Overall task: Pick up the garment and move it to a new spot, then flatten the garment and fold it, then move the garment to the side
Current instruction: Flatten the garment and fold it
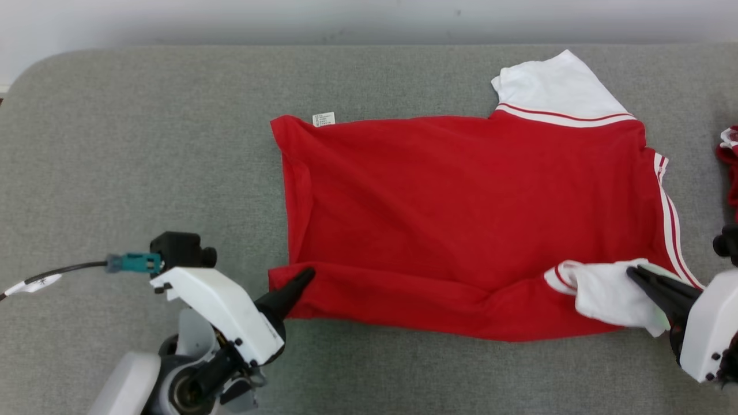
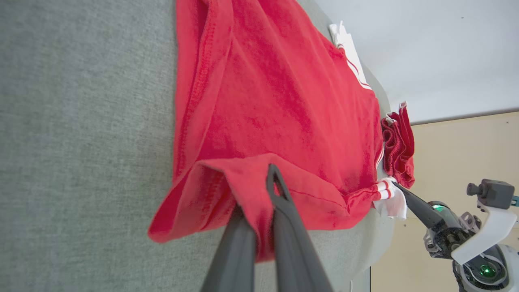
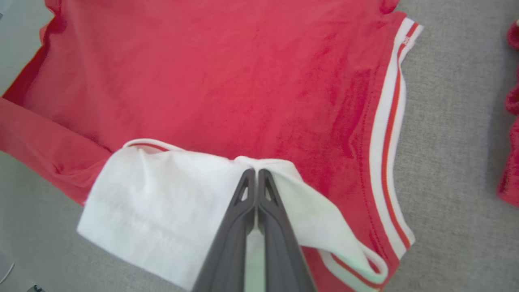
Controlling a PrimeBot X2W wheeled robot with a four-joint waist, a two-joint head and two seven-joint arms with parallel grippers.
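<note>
Clamped together, both my jaws have cloth between them. My left jaws grip the red garment (image 1: 461,202) at the near corner of its hem, where my left fingers (image 1: 291,291) meet with a fold of red fabric pinched between them; in the left wrist view that fabric hangs down between the two fingers (image 2: 284,211), and the hem corner is raised off the table (image 1: 144,144). My right jaws are closed just as fully on the garment's near sleeve (image 1: 605,294), which is white; my right fingers (image 1: 657,288) touch along their length, and the sleeve bunches at their tips (image 3: 256,172).

The garment lies spread across the middle of the table, hem toward my left and neck end toward my right. Its near edge is turned over onto its body in a long band running from the hem corner to the near sleeve, and that sleeve is folded partly onto the red body. The far sleeve (image 1: 553,83), also white, lies flat at the garment's far right corner. A small white label (image 1: 323,119) sticks out at the garment's far hem corner, and a striped band (image 1: 669,219) of white and red edges its neck end. Just beyond that end, apart from the garment, lies a crumpled red cloth (image 1: 729,173); it is cut off by the picture's edge, so it may be another garment.
</note>
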